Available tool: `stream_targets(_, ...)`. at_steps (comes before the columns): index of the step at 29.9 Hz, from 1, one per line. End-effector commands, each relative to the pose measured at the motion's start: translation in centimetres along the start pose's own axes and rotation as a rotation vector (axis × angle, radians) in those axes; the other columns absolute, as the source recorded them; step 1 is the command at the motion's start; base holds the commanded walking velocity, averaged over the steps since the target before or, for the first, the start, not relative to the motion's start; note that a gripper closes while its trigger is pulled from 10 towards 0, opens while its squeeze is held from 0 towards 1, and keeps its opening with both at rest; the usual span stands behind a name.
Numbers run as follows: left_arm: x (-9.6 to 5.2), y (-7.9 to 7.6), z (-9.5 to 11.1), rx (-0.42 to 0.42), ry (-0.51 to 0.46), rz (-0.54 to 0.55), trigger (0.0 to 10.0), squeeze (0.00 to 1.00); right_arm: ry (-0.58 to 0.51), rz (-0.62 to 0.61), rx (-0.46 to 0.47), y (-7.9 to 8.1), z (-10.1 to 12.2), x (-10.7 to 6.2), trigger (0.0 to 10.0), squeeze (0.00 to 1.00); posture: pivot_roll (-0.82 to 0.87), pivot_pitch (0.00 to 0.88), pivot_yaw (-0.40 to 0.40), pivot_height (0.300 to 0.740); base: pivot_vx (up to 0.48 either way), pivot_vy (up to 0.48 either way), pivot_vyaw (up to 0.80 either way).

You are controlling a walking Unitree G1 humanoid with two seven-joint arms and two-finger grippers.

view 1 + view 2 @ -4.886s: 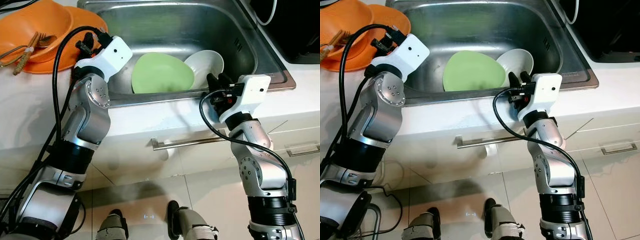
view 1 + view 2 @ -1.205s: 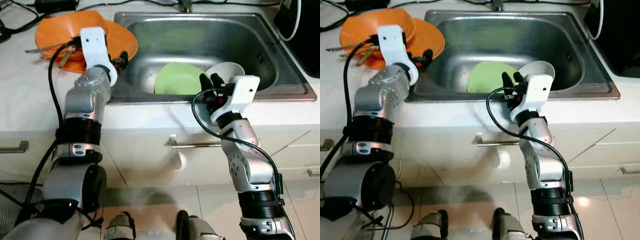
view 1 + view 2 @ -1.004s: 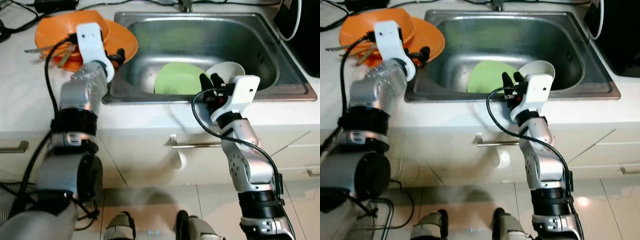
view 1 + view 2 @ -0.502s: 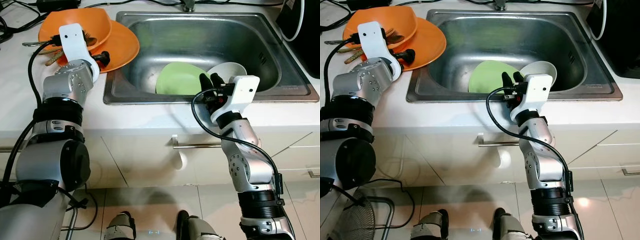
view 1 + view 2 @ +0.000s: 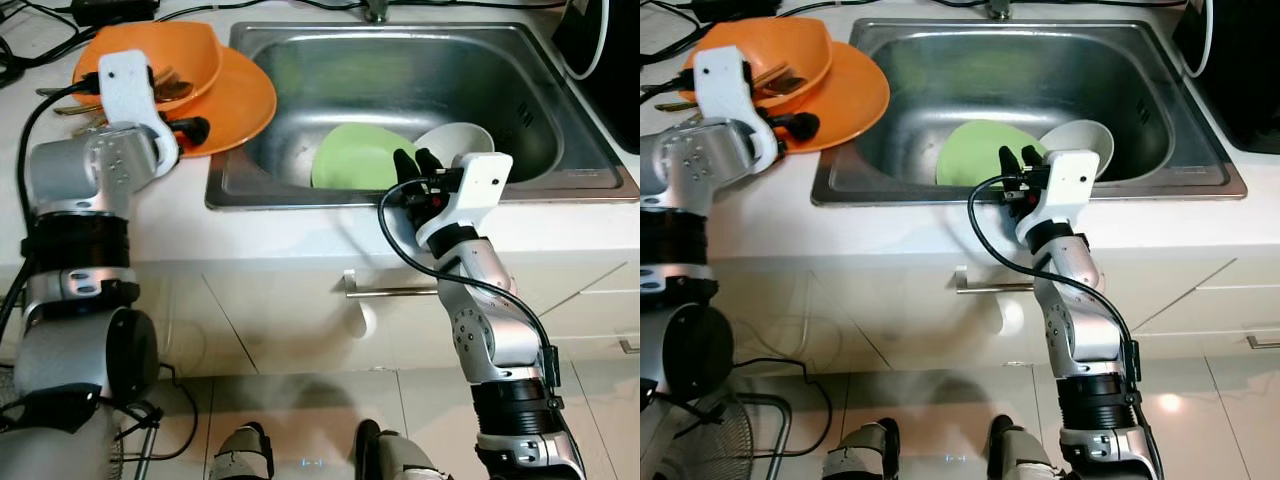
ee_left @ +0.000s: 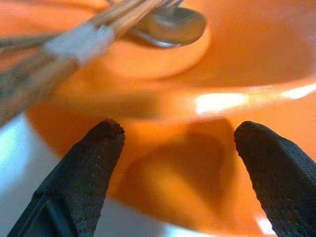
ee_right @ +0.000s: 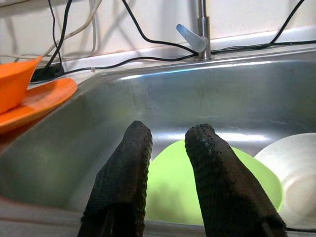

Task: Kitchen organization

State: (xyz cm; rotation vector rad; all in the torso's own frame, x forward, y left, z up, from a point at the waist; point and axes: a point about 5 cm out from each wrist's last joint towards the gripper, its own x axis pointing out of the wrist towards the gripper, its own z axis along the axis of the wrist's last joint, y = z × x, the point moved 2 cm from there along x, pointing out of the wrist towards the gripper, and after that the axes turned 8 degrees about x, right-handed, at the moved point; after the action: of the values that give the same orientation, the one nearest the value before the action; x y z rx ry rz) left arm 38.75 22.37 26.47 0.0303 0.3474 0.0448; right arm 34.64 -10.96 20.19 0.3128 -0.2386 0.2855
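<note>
Left wrist view: left pincer fingers apart, straddling the orange plate rim under the orange bowl at 10 o'clock on the desk. Right pincer fingers slightly apart, empty, at the sink front edge; green plate and white bowl lie inside.

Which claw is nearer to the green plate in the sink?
Right. The right claw sits at the green plate's near edge; the left claw is over the orange plate, beside the sink.
</note>
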Motion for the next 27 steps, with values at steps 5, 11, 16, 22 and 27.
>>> stream_targets(5, -2.9, -0.4, -2.5, 0.026, 0.093, -0.033, 10.0, 0.00, 0.008, 0.012, 0.022, 0.4, -0.5, 0.0, 10.0, 0.00, 0.19, 0.200, 0.041, 0.740, 0.000, 0.000, 0.00)
stream_targets(11, -5.3, -1.1, -4.2, 0.021, 0.142, -0.080, 10.0, 0.00, 0.011, 0.022, 0.034, 0.7, -0.8, 0.2, 10.0, 0.00, 0.21, 0.210, 0.033, 0.740, 0.000, 0.000, 0.00)
stream_targets(16, -6.4, -2.9, -1.8, 0.117, -0.070, -0.120, 10.0, 0.00, 0.014, 0.026, 0.038, 0.8, -1.0, 0.3, 10.0, 0.00, 0.20, 0.211, 0.028, 0.740, 0.000, 0.000, 0.00)
stream_targets(22, -7.2, -3.9, -0.9, 0.177, -0.124, -0.137, 10.0, 0.00, 0.001, 0.015, 0.034, 0.5, -0.6, 0.4, 10.0, 0.00, 0.19, 0.209, 0.029, 0.740, 0.000, 0.000, 0.00)
stream_targets(27, -7.7, -3.7, 0.3, 0.184, -0.173, -0.131, 10.0, 0.00, 0.001, 0.010, 0.030, 0.2, -0.5, 0.3, 10.0, 0.00, 0.20, 0.208, 0.025, 0.740, 0.000, 0.000, 0.00)
